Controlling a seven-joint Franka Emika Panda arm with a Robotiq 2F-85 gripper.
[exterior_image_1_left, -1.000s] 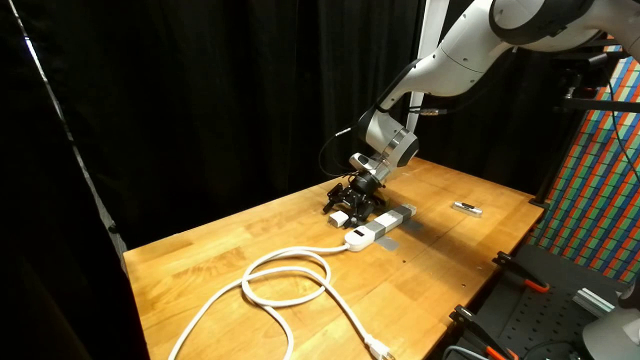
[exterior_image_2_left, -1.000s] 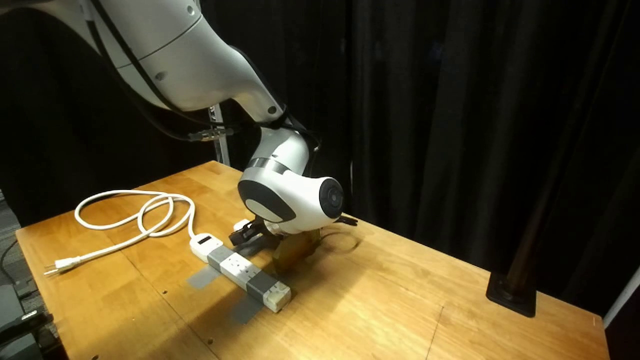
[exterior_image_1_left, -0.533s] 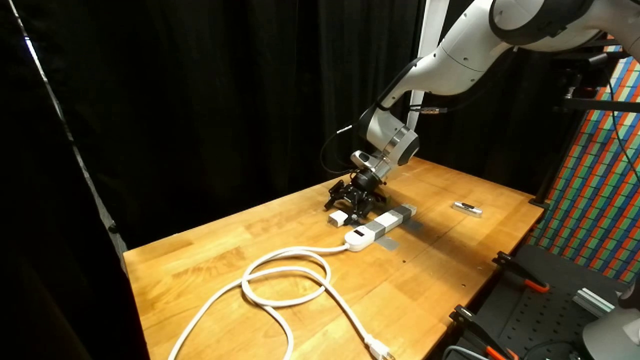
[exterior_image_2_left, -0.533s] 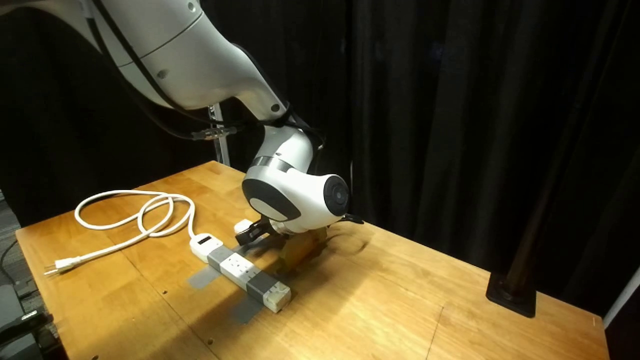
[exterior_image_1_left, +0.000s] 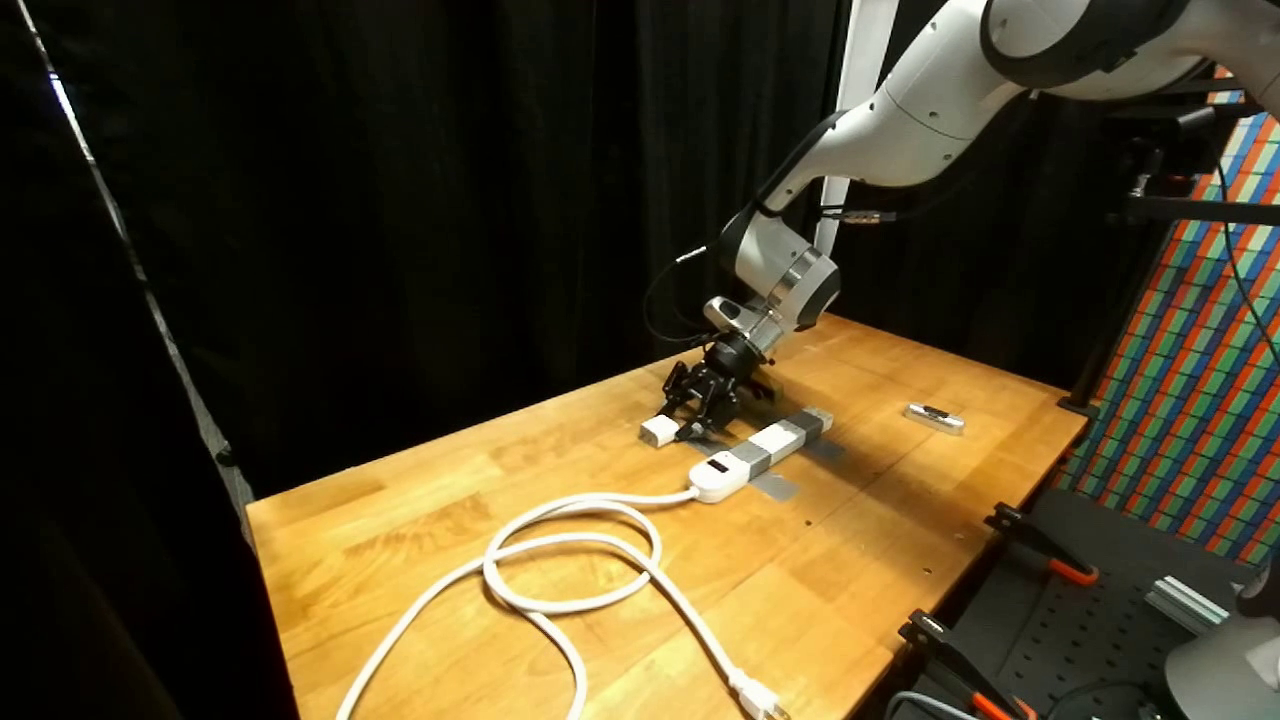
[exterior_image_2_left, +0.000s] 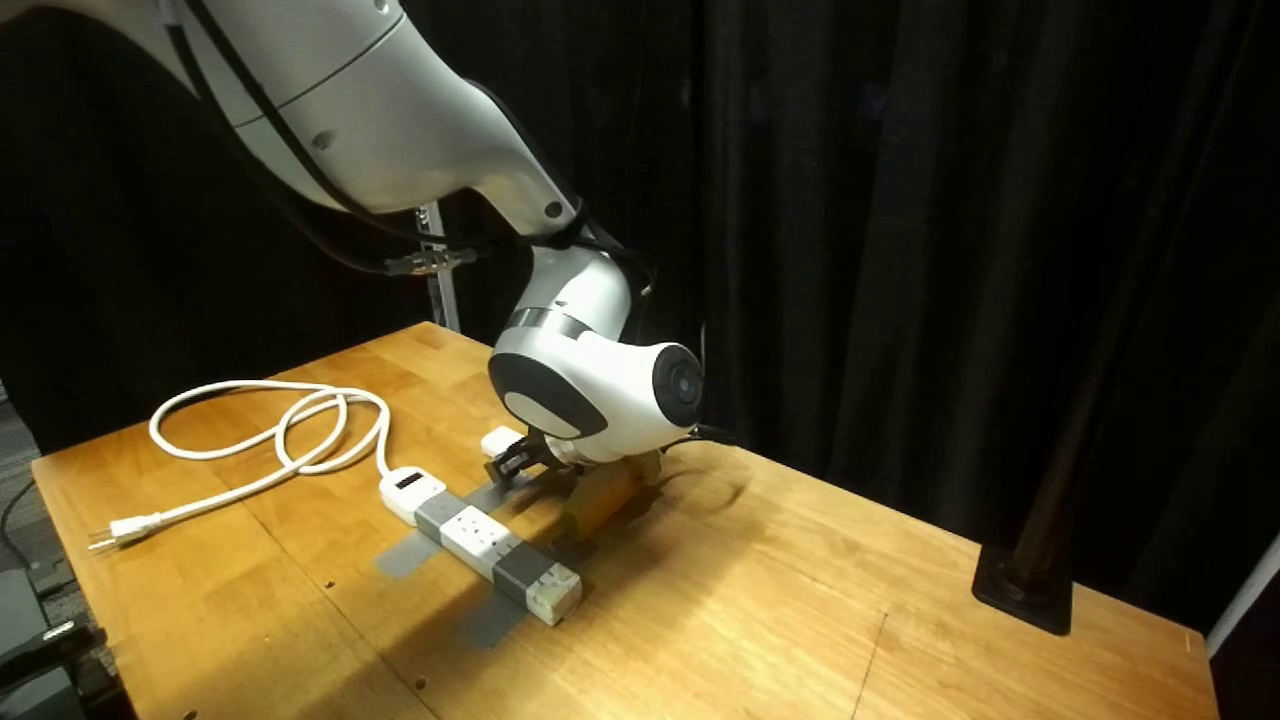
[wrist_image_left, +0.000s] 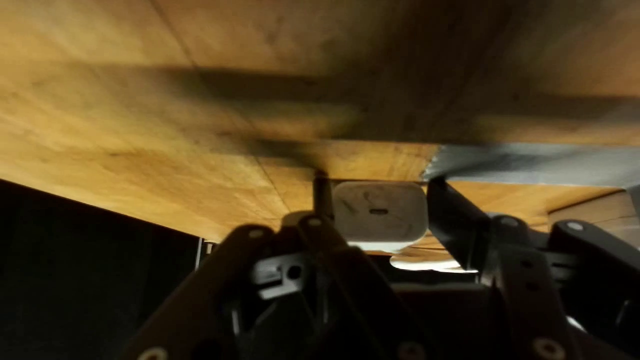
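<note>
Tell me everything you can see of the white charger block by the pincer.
The white charger block is small and boxy with rounded corners, and looks like plastic. Its face in the wrist view has a short dark slot near the middle, with darker smudges or scuffs. It appears to rest on the wooden table, apart from the power strip and nearer that strip's corded end. The fingers of the pincer stand close on either side of it; whether both touch it is unclear.

Charger (wrist_image_left: 380, 217) between the jaws.
</note>
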